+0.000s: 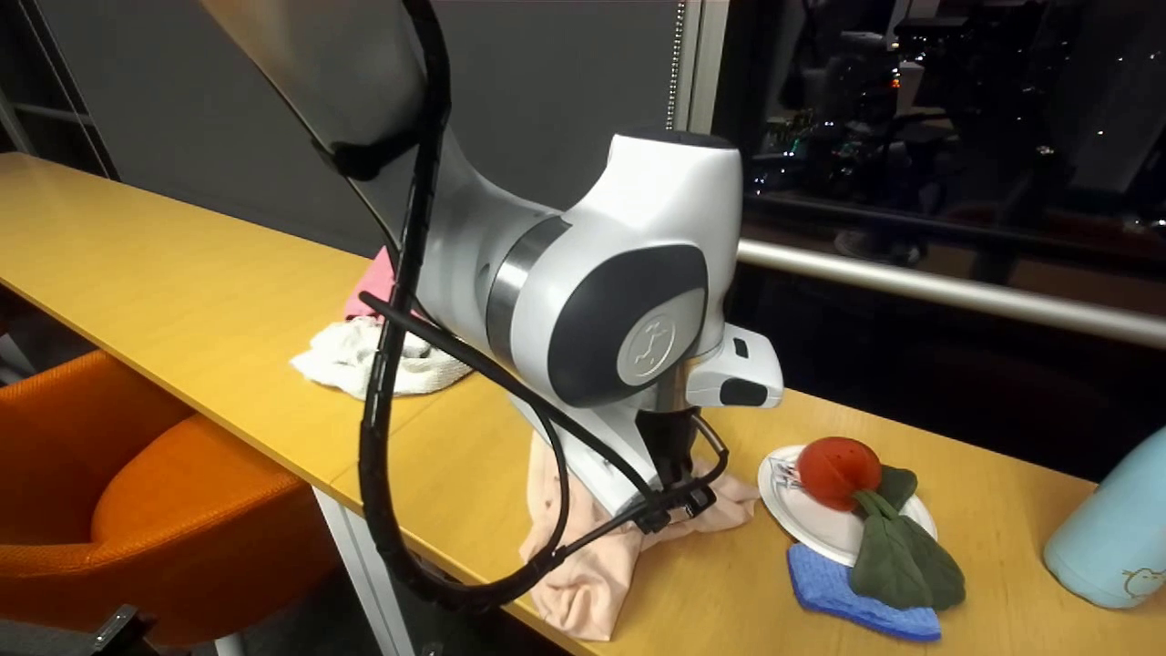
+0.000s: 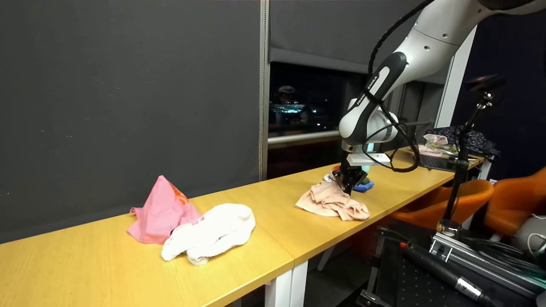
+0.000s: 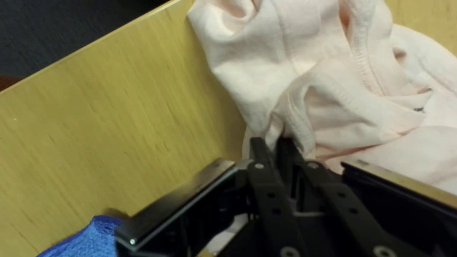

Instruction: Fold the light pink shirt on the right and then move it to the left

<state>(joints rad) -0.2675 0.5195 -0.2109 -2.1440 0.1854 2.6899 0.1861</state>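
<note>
One rumpled shirt (image 2: 328, 199) lay on the table (image 2: 94, 264), near the plate (image 1: 800, 521) and blue cloth (image 1: 852, 592), well apart from the white cloth (image 2: 215, 230). The gripper (image 3: 272, 142) pointed down at the shirt, fingers close together, a fold of it at their tips; whether they pinched it, I could not tell.

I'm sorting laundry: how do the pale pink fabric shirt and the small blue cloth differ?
In the wrist view, the pale pink fabric shirt looks smooth, the small blue cloth fuzzy. The shirt lies crumpled in loose folds; the blue cloth lies flatter. The shirt spreads wider than what shows of the blue cloth. Both lie on the yellow wooden table.
</note>
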